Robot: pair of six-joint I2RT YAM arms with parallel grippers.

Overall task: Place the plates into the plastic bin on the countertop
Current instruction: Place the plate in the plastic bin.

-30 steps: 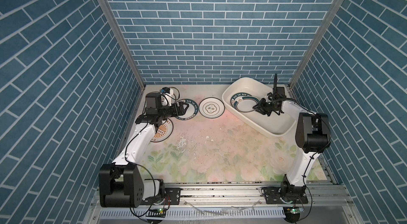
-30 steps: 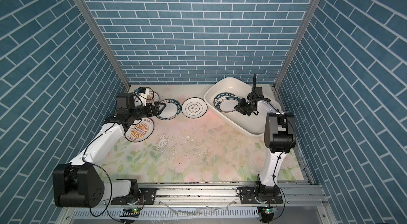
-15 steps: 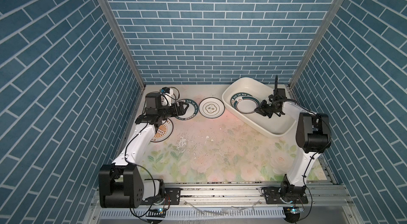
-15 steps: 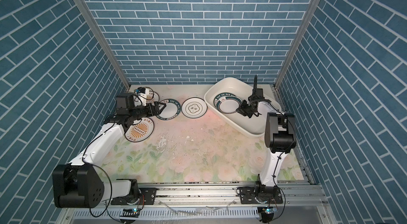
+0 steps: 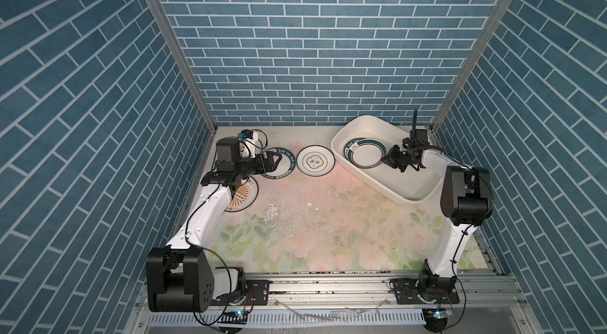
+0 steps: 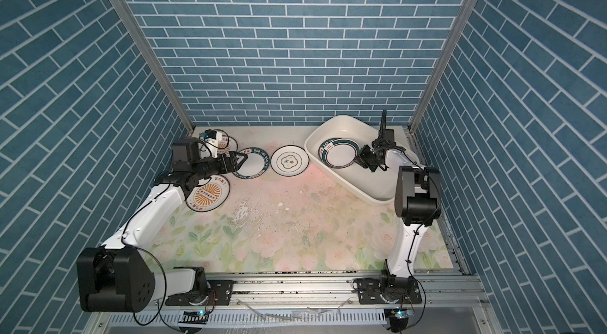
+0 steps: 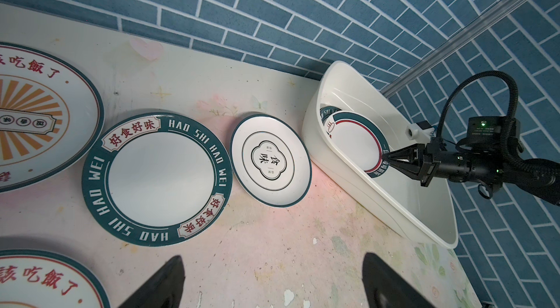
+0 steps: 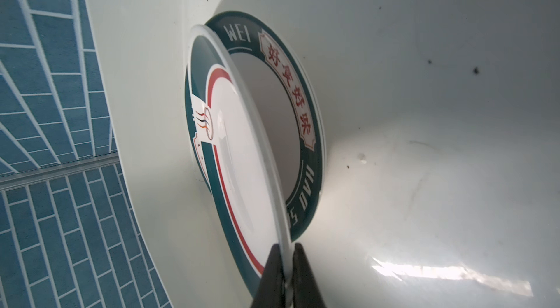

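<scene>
I see the flowered, scuffed bench across both top views. The plastic bin sits on it, open side up. Its long axis runs diagonally from the back wall toward the right arm's base.

Two plates sit inside the bin, at the end farthest from that base. The lower lettered plate faces up. The ring plate rests on it at a tilt: its far edge is down on that plate and its near edge is raised.

Outside, the quatrefoil plate lies just beside the bin's wall, on the side toward the left arm. The outer lettered plate lies just beyond it, farther from the bin. Farthest from the bin are the front sunburst plate, partly under the left arm, and the back sunburst plate, close to the back wall.

My right end effector reaches into the bin over one of its long sides and is clamped on the ring plate's raised rim. My left end effector hangs over the outer lettered plate, pointing toward the bin, with its jaws wide and nothing between them.
</scene>
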